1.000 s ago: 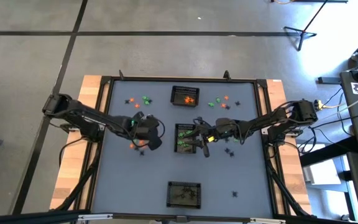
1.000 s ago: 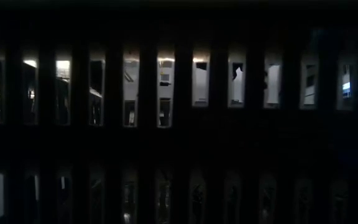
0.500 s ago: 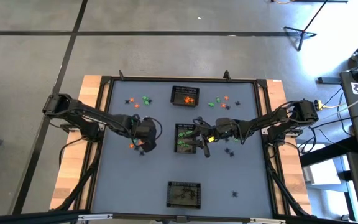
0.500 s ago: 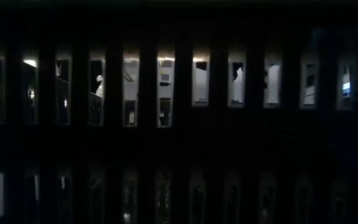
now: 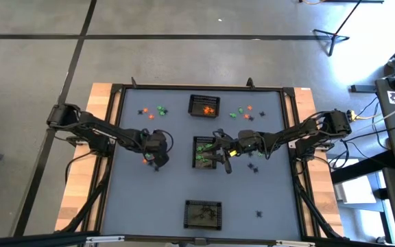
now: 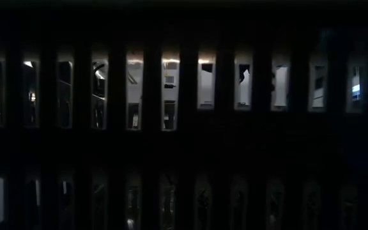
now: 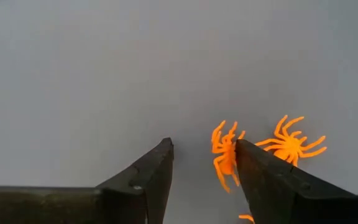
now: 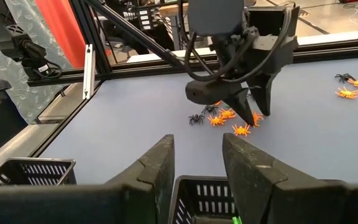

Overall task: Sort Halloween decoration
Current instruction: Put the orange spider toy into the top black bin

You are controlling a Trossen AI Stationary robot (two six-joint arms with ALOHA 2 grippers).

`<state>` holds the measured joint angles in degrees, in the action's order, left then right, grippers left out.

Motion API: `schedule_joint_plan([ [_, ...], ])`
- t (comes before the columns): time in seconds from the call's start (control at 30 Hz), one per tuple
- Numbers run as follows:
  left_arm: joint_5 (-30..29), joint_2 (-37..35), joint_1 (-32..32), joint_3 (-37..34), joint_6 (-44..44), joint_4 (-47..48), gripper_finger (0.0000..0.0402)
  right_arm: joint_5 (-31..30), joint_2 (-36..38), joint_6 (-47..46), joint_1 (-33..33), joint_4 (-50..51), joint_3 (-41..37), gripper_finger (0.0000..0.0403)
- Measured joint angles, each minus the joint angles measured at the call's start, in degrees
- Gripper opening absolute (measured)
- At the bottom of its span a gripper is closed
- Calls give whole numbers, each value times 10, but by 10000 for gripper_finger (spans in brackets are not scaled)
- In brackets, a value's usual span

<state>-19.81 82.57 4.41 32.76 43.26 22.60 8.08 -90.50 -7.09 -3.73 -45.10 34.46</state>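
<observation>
Down low, left gripper point(image 7: 204, 180) parted (nothing held), orange spider point(image 7: 224, 154) against one finger point(image 7: 272, 186)

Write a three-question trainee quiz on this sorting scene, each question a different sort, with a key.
1. True or false: the left gripper is clamped shut on an orange spider.
2. Multiple choice: the right gripper hangs over which thing? A) the bare table B) a black mesh basket C) a pile of black spiders
3. Fill in: seen from above, the basket at the far edge of the table holds trinkets of the colour ____.

Key: 1 false, its fingers stand apart above the table, with one orange spider beside a fingertip and another orange spider next to it. 2 B. 3 orange.
</observation>
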Motion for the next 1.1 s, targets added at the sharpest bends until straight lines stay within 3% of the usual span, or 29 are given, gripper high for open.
schedule_joint_plan([
  [0.23, -3, -2, -2, -20, 2, -19, 133, 0, 0, 0, 0, 2, 0, 134],
  [0.53, -9, 0, -3, -14, -23, -33, 10, 0, 0, 0, 0, 2, 0, 134],
  [0.87, -76, 2, -14, 87, -113, -32, 3, 0, 32, 16, 0, 9, 0, 133],
  [1.1, -50, 2, -53, 126, -207, -163, 2, 5, 115, 52, 0, 124, 0, 133],
])
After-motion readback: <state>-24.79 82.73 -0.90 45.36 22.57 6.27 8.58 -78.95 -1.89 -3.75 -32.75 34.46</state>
